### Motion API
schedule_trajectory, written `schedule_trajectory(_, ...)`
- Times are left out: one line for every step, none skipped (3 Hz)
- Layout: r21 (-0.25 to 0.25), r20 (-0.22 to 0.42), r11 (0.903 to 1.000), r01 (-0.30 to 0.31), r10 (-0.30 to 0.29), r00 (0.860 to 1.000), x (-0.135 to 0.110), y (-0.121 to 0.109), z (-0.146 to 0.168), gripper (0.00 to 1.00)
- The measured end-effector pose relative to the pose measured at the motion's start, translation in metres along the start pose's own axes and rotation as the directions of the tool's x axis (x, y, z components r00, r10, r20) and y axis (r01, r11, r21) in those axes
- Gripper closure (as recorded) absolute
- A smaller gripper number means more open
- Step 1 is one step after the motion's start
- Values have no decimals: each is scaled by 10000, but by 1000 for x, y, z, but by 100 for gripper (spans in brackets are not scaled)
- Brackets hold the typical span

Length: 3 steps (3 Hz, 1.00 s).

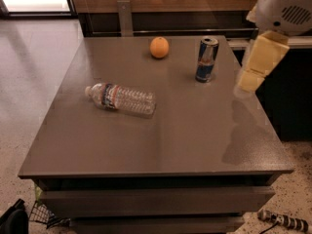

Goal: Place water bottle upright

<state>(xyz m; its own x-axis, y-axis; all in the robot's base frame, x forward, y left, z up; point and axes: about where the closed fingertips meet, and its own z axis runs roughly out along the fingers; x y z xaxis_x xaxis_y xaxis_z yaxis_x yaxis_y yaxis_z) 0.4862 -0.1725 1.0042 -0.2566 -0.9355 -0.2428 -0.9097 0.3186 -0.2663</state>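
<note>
The water bottle [122,99] lies on its side on the left half of the grey table [175,140], with its white cap pointing left and its label band near the cap. My gripper [250,81] hangs from the white arm at the upper right, above the table's right edge. It is well to the right of the bottle and holds nothing that I can see.
An orange [159,47] sits near the table's far edge. A blue-and-silver drink can [206,59] stands upright to its right, close to my gripper. A dark counter and wall run behind the table. Cables lie on the floor at the lower right [282,221].
</note>
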Motion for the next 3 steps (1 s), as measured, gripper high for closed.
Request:
schedule_trajectory(-722, 368, 9951, -680, 708, 9968, -68, -10, 32, 0)
schedule_trajectory(-1429, 771, 9861, -850, 967, 9923, -128, -5, 64, 0)
schedule_trajectory(-1941, 700, 9805, -294, 437, 9966, -172, 9, 91, 0)
